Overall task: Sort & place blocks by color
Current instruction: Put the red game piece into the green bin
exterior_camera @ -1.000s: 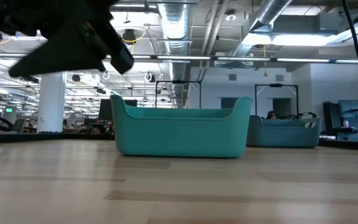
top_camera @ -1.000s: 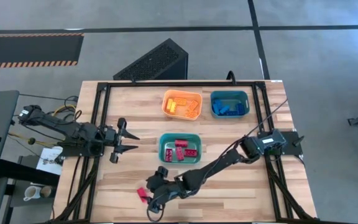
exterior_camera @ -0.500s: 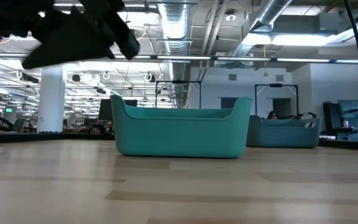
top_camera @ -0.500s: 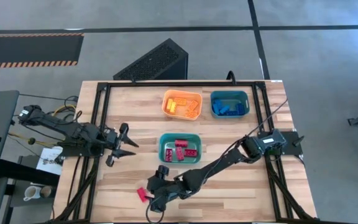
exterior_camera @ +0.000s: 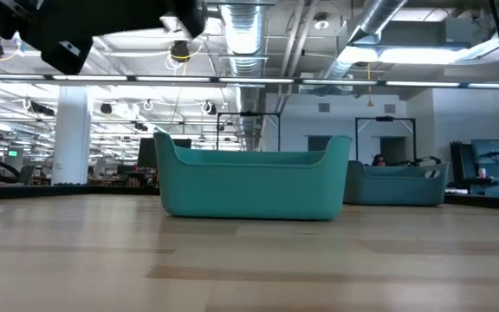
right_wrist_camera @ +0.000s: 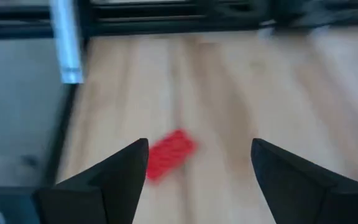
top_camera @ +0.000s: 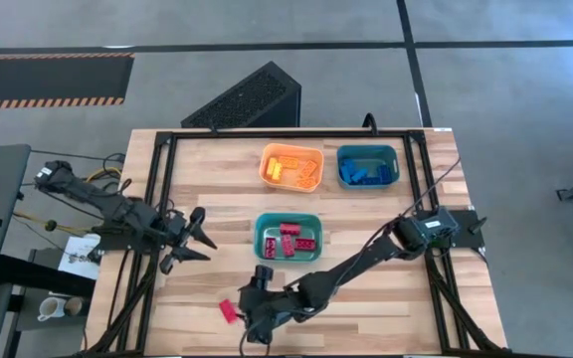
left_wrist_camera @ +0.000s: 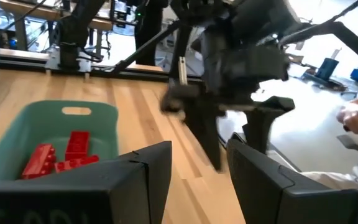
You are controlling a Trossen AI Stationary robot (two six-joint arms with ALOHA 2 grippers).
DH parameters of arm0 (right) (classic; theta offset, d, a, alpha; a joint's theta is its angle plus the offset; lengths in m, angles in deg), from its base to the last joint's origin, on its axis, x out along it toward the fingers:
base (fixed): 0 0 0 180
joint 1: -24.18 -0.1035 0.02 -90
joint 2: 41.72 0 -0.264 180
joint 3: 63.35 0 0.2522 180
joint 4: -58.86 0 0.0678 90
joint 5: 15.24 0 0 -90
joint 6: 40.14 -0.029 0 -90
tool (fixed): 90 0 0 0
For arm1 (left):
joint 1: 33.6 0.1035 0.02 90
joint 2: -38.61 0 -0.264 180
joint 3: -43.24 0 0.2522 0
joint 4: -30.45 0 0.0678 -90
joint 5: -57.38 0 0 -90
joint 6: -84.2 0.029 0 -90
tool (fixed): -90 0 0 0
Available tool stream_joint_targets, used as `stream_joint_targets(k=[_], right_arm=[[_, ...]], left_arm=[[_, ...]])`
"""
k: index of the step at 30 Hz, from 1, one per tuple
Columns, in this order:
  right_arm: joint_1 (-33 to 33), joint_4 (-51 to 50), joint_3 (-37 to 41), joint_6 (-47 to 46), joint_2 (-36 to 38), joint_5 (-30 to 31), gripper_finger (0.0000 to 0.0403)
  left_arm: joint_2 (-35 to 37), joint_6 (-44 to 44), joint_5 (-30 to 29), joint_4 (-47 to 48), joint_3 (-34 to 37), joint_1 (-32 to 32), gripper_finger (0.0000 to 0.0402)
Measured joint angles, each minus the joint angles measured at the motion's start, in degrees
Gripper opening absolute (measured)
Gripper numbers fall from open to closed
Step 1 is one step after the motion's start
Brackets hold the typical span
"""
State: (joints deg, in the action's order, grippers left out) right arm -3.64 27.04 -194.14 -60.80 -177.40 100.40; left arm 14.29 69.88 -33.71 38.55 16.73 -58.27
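Right hand [top_camera: 250, 320] hangs over near-left part of table [top_camera: 366, 298], fingers spread wide, holding nothing; a loose red block [top_camera: 229, 310] lies flat on the wood just left of it, seen between the fingers in wrist view. Left hand [top_camera: 195, 242] waits at table's left edge, fingers partly apart, empty. Other red blocks [top_camera: 291, 239] sit in teal bin [top_camera: 288, 217], mid-table.

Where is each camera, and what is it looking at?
High view: above, looking down; both arms, right hand by the loose red block.
Low view: table height, facing the teal bin; arm overhead.
Left wrist: left hand, teal bin, other arm.
Right wrist: open right hand, red block.
Shared: the red block.
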Motion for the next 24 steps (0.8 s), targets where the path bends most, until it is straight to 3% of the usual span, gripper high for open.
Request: stream_joint_targets(k=[3,8,15,24], right_arm=[[-0.95,-3.06,0.0,1.23,2.13,6.49,0.0305],[-1.97,-5.13,1.8,3.51,6.36,9.46,0.0304],[-1.87,18.64,13.73,10.58,9.58,3.29,0.0304],[-1.21,37.47,33.29,8.72,18.79,4.42,0.0304]], left_arm=[[-0.76,0.34,-2.35,1.08,-1.27,-2.21,0.0141],[-2.9,0.48,-3.59,2.84,-2.4,-5.13,0.0141],[-9.41,-4.88,-4.14,3.29,-2.41,-9.74,0.0141],[-21.42,-6.5,-6.71,3.48,-3.22,-15.79,0.0142]])
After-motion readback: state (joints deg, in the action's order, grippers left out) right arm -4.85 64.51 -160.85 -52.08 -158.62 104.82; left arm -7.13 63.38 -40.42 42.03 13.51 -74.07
